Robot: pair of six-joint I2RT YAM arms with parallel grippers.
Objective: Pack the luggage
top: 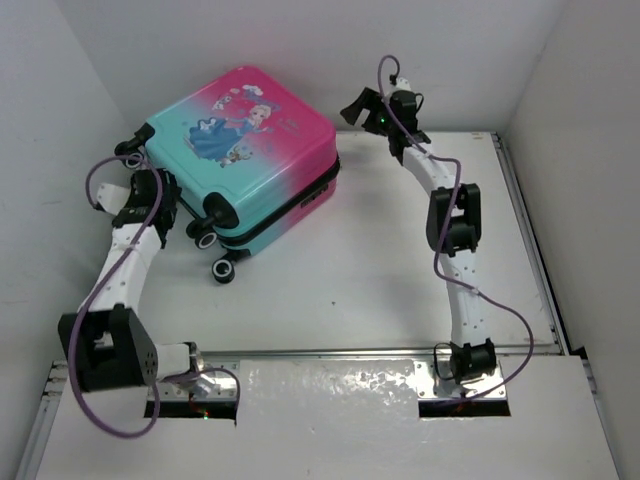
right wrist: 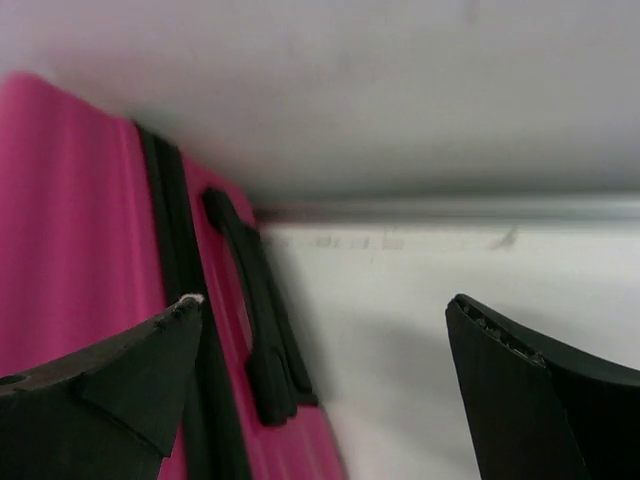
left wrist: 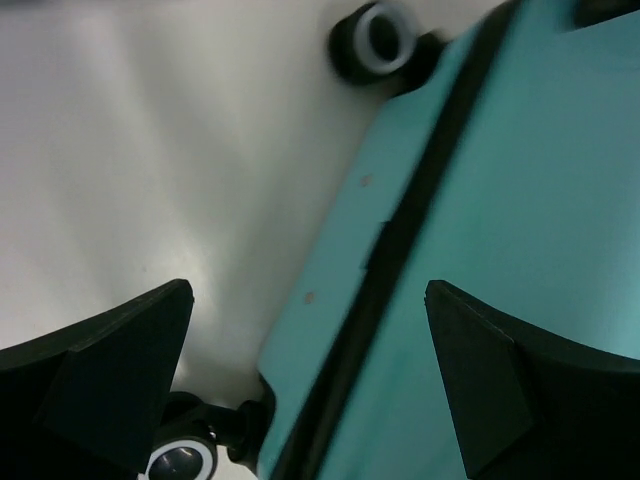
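The luggage (top: 240,140), a closed pink-to-teal suitcase with a cartoon princess print, lies flat at the back left of the table. My left gripper (top: 172,205) is open at its teal wheel end; the left wrist view shows the teal shell (left wrist: 520,250), its black zipper seam and two black wheels (left wrist: 382,38) between the spread fingers. My right gripper (top: 360,105) is open beside the pink end; the right wrist view shows the pink shell (right wrist: 70,230) and black side handle (right wrist: 255,300) by the left finger.
White walls close in the table at the back and both sides. A metal rail (top: 380,350) runs along the near edge by the arm bases. Bare white tabletop (top: 370,260) lies between the suitcase and the right arm.
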